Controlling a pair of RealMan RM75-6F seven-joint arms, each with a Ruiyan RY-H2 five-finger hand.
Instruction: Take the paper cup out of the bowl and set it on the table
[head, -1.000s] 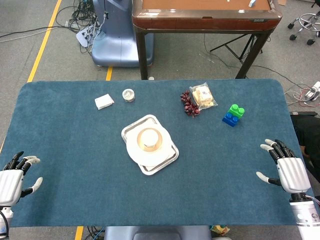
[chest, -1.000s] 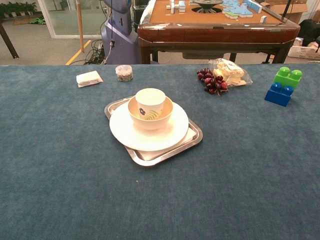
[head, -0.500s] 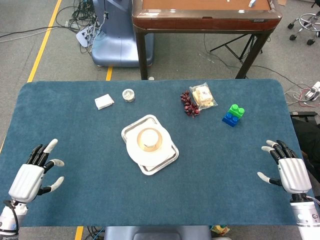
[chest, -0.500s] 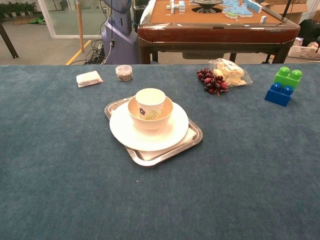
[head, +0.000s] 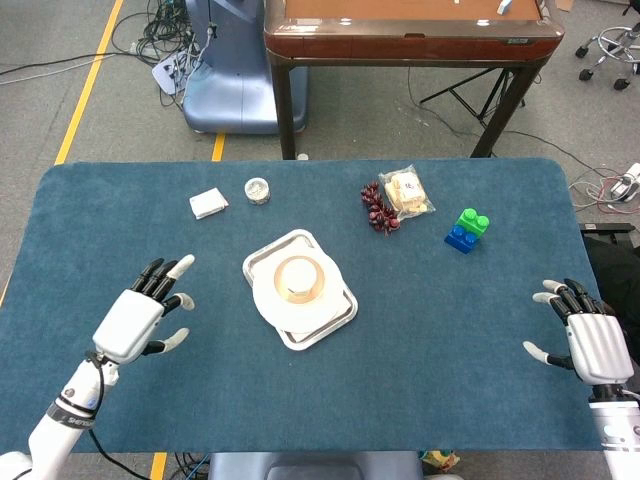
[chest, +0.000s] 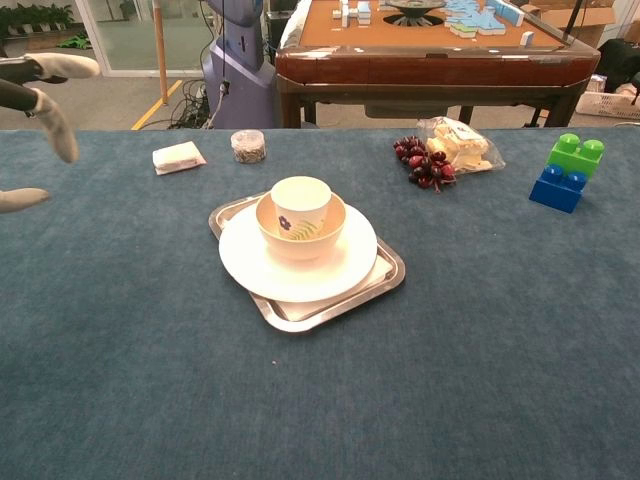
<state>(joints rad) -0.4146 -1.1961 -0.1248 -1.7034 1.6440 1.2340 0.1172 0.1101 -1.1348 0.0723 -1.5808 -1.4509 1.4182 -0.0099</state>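
A white paper cup (chest: 300, 204) (head: 299, 279) with a leaf print stands upright inside a cream bowl (chest: 302, 233). The bowl sits on a white plate (chest: 258, 263) on a metal tray (chest: 372, 288) at the table's middle. My left hand (head: 140, 313) hovers open with fingers spread, to the left of the tray and apart from it; only its fingertips (chest: 60, 66) show at the chest view's left edge. My right hand (head: 590, 341) is open near the table's right edge, far from the cup.
Along the far side lie a folded white cloth (head: 208, 203), a small round tin (head: 258, 190), dark red grapes (head: 379, 208), a bag of snacks (head: 407, 191) and a green-and-blue block stack (head: 466, 230). A brown table (head: 405, 30) stands behind.
My left hand has moved from the table's left front corner inward and forward toward the tray. The right hand has drifted slightly back and right. The cup and bowl have not moved.
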